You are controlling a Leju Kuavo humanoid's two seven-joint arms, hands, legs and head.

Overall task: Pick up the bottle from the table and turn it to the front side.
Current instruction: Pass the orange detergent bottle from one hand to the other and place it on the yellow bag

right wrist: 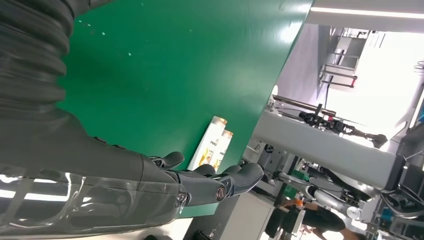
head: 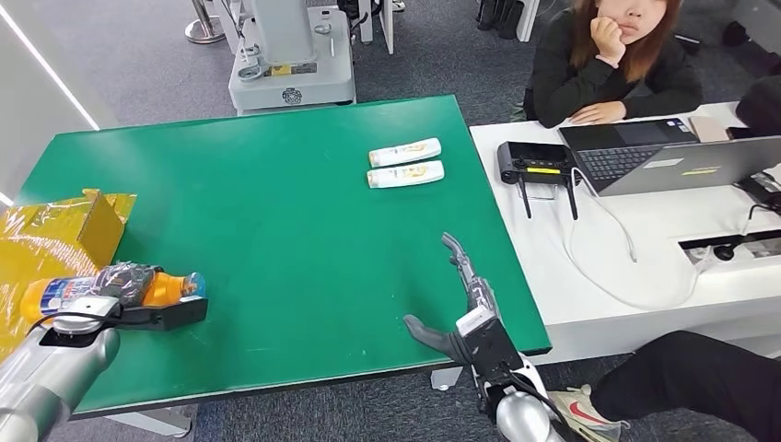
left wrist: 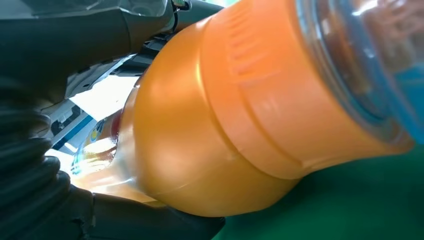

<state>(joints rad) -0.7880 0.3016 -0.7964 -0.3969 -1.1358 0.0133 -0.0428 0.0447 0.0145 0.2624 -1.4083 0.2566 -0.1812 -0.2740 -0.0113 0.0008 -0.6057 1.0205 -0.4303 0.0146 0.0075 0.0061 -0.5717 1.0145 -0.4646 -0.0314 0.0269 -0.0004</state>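
An orange bottle (head: 175,287) with a blue cap lies on its side near the front left of the green table (head: 276,212). My left hand (head: 124,295) grips it around the middle, thumb along its near side. Up close, the bottle (left wrist: 240,110) has an orange shoulder and a clear cap cover, with dark fingers (left wrist: 125,222) against it. My right hand (head: 460,304) is open over the table's front right, fingers stretched forward, holding nothing; its fingers (right wrist: 210,182) hang above the green surface.
Two white tubes (head: 405,163) lie side by side at the table's far right, also seen as tubes (right wrist: 212,147). A yellow box (head: 55,239) stands at the left edge. A white desk (head: 645,249) with laptops and a seated person adjoins on the right.
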